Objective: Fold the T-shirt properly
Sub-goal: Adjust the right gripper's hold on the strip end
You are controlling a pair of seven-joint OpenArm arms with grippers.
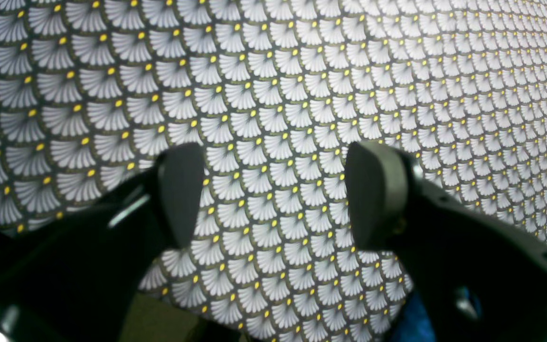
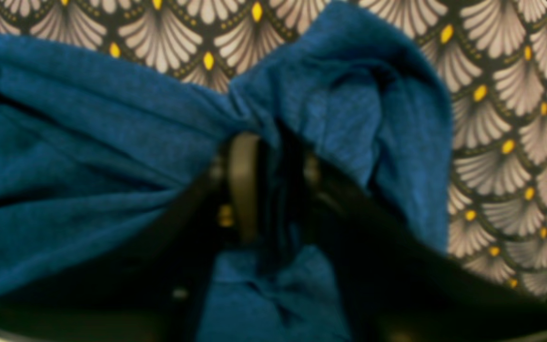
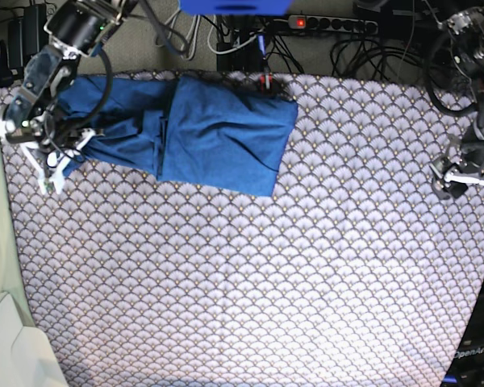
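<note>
We see the patterned cloth covering the whole table, and on it the shirt lies toward 11 o'clock in the base view, near the far edge. It is partly folded: a broad flat panel at the 3 o'clock end, layered folds in the middle, and a narrower bunched end running out toward 9 o'clock. Its long axis runs 9 to 3, tilted slightly so the 3 o'clock end sits lower in the base view; the bunched end points at 9 o'clock.

We judge the shirt soft, light and limp. It will drape and wrinkle rather than hold a line, and the knit should not slip much between pads. We would take it by a seam edge or corner, pinching through all layers, and lift low so the folds already made do not drag open.

The right gripper sits at that bunched 9 o'clock end. Its wrist view shows blue fabric gathered between the jaws, which stand slightly apart; whether they grip it or are letting go, we cannot tell.

The left gripper hovers over bare cloth at 3 o'clock, well apart from the shirt, jaws wide and empty.
</note>
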